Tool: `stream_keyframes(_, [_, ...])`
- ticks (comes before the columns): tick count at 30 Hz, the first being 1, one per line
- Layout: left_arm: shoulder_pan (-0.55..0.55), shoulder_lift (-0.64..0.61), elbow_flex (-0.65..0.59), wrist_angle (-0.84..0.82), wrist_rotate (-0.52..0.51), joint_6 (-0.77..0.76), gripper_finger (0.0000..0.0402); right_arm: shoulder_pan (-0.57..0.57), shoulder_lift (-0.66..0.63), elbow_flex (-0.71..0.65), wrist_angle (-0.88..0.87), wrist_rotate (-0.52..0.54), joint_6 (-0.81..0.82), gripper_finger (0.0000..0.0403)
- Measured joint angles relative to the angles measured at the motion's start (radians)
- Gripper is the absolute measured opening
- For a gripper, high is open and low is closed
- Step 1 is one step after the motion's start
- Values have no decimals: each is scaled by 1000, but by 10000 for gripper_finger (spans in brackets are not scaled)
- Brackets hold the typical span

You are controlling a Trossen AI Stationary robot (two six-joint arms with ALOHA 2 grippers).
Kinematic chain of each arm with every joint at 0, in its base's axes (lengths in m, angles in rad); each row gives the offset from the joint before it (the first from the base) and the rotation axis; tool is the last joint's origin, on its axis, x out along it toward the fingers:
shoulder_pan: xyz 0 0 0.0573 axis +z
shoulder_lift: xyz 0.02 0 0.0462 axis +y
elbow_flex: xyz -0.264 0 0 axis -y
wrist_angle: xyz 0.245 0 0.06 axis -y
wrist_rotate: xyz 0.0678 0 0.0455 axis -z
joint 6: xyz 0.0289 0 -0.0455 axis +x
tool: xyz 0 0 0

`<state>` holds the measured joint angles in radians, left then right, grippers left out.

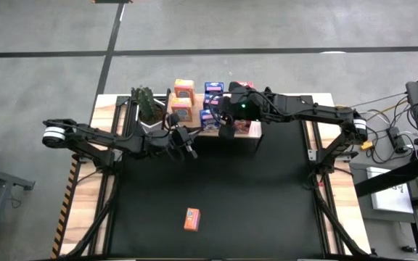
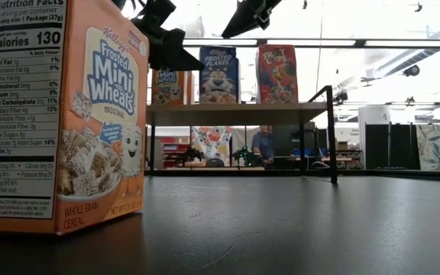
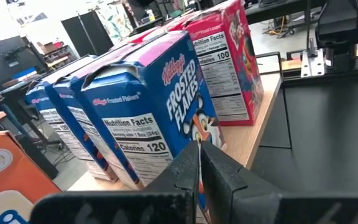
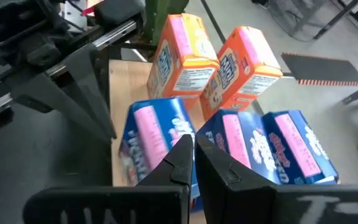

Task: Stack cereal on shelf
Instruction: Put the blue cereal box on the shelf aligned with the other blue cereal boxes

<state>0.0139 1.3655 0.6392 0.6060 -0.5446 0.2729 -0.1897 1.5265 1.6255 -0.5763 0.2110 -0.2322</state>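
Note:
The wooden shelf [image 1: 197, 130] stands at the mat's far edge. On it stand two orange cereal boxes [image 1: 182, 99], three blue ones [image 1: 211, 104] and pink-red ones [image 1: 250, 127] that my right arm partly hides. One more orange box [image 1: 191, 218] stands upright on the black mat near the front edge, and it fills the left of the low view [image 2: 59, 114]. My left gripper [image 1: 188, 147] is shut and empty, just off the shelf's near left corner. My right gripper [image 1: 226, 131] is shut and empty, raised over the near blue box [image 4: 154, 134].
A green potted plant [image 1: 147, 106] stands just left of the shelf, beside my left arm. The black mat [image 1: 267, 196] stretches bare between the shelf and the lone orange box. Black frame rails [image 1: 315, 156] run along both sides of the table.

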Motion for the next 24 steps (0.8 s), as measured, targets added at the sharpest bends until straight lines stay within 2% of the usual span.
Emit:
stream_keyframes(8, [0, 0, 0, 0, 0, -3, 0, -21, 44, -5, -11, 6, -39, 9])
stream_keyframes(24, [-26, -44, 0, -15, 5, -22, 0, -13, 29, 2, -66, 1, 11, 9])
